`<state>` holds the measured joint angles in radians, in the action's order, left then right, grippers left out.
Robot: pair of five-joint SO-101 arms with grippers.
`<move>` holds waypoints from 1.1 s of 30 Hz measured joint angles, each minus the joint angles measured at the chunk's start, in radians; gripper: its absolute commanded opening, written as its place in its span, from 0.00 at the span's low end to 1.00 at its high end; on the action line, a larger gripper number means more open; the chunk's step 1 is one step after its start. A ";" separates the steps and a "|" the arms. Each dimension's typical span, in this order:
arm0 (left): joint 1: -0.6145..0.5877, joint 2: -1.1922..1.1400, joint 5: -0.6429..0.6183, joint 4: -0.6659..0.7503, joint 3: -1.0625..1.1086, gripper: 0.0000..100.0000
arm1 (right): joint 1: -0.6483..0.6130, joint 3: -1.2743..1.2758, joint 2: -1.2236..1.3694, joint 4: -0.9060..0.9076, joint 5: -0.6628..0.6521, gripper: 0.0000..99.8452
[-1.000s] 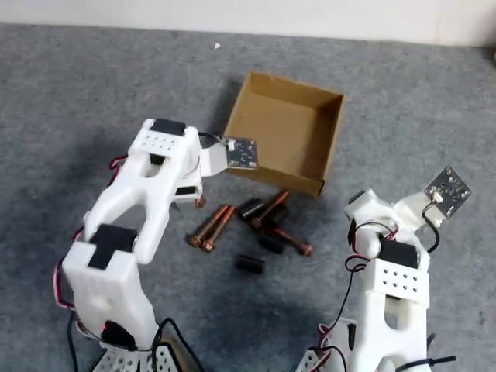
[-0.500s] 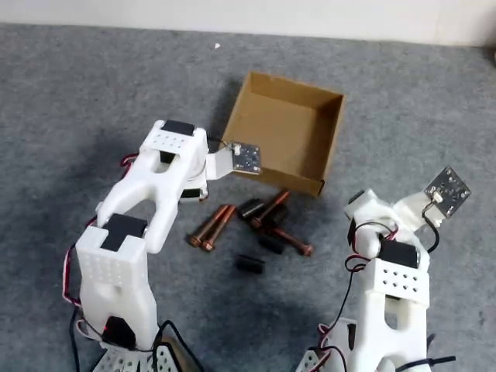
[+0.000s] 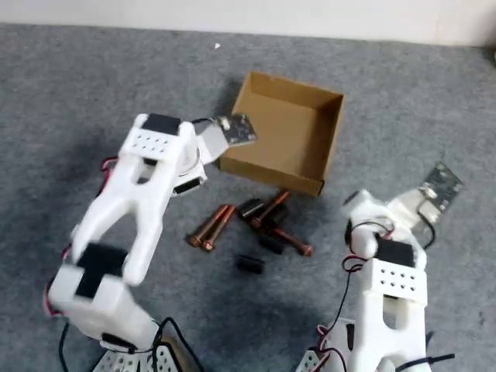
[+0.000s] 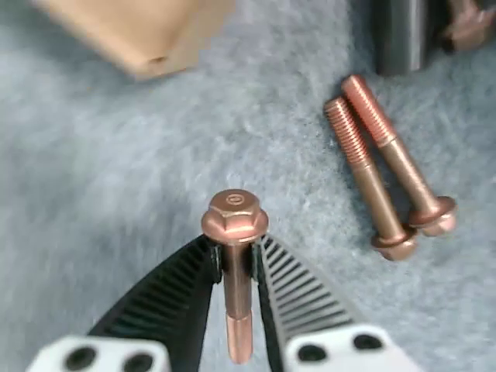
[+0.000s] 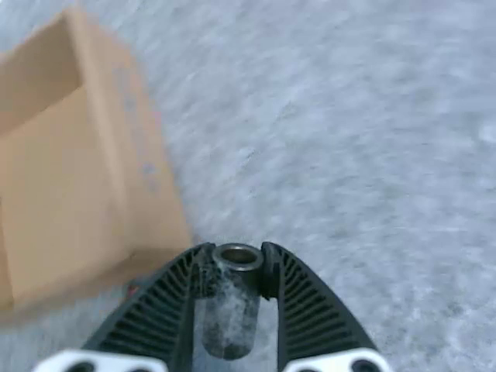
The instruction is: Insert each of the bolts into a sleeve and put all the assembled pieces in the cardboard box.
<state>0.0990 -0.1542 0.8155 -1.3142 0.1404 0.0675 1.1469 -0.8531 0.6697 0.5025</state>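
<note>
My left gripper (image 4: 236, 249) is shut on a copper bolt (image 4: 235, 221), which stands head-up between the fingers above the carpet. Two more bolts (image 4: 387, 182) lie side by side on the carpet beyond it, near a dark sleeve (image 4: 403, 31). My right gripper (image 5: 232, 260) is shut on a dark sleeve (image 5: 231, 302) with its open bore facing up, beside the cardboard box (image 5: 70, 178). In the high view the box (image 3: 283, 132) sits at the back centre. In front of it lie the bolt pair (image 3: 211, 226), two other bolts (image 3: 271, 208) (image 3: 293, 242) and loose sleeves (image 3: 249, 264).
Grey carpet covers the whole work area. The left arm (image 3: 147, 186) leans over the ground left of the box, and the right arm (image 3: 387, 240) stands to the right of the pile of parts. Open carpet lies behind and to either side of the box.
The left arm has lifted and swung back to the left, its wrist rising toward the box's near corner. The right arm's wrist has tilted slightly.
</note>
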 measured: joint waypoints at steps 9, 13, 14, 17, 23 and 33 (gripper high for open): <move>-0.002 0.419 -0.282 -0.002 0.183 0.00 | -0.238 -0.052 -0.069 0.115 -0.135 0.00; -0.003 0.586 -0.489 -0.002 0.255 0.00 | -0.331 -0.074 -0.204 0.123 -0.196 0.00; -0.003 0.626 -0.546 -0.002 0.269 0.00 | -0.345 -0.074 -0.236 0.123 -0.210 0.00; -0.003 0.743 -0.707 0.002 0.296 0.00 | -0.393 -0.074 -0.316 0.123 -0.245 0.00; -0.002 0.959 -0.927 0.176 0.420 0.00 | -0.539 -0.002 -0.364 0.077 -0.315 0.00; -0.003 1.316 -1.191 0.572 0.756 0.00 | -0.664 0.261 -0.364 -0.331 -0.493 0.00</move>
<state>0.0959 1.1623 -0.3751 -0.7419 0.8968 -0.5969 1.4078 -1.2167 0.3383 0.0100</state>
